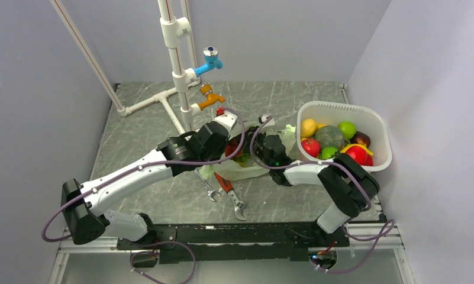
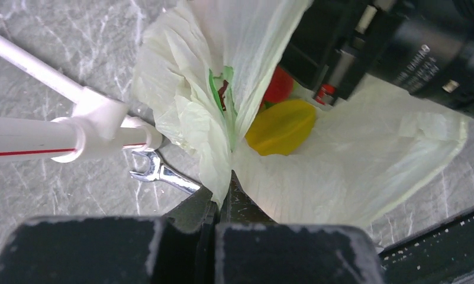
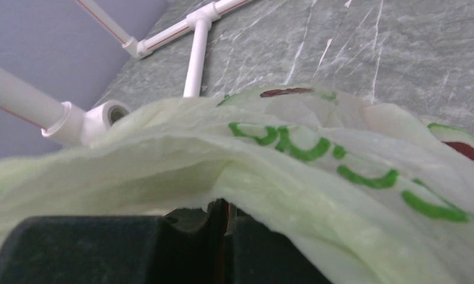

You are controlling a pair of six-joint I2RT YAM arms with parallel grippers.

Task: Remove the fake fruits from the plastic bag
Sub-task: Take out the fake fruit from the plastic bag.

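The pale green plastic bag (image 1: 249,172) lies at the table's middle between my two grippers. My left gripper (image 1: 228,150) is shut on a fold of the bag's rim (image 2: 225,184) and holds the mouth open. Inside the bag, the left wrist view shows a yellow fruit (image 2: 280,126) and a red fruit (image 2: 280,86). My right gripper (image 1: 260,148) is shut on the opposite edge of the bag (image 3: 221,204). The bag's green print (image 3: 293,147) shows in the right wrist view. The bag hides any other fruit in it.
A white oval tub (image 1: 341,107) at the right holds several fake fruits (image 1: 330,137). A silver wrench (image 1: 208,185) and a red-handled wrench (image 1: 231,193) lie in front of the bag. A white pipe stand (image 1: 179,71) with blue and orange taps stands behind.
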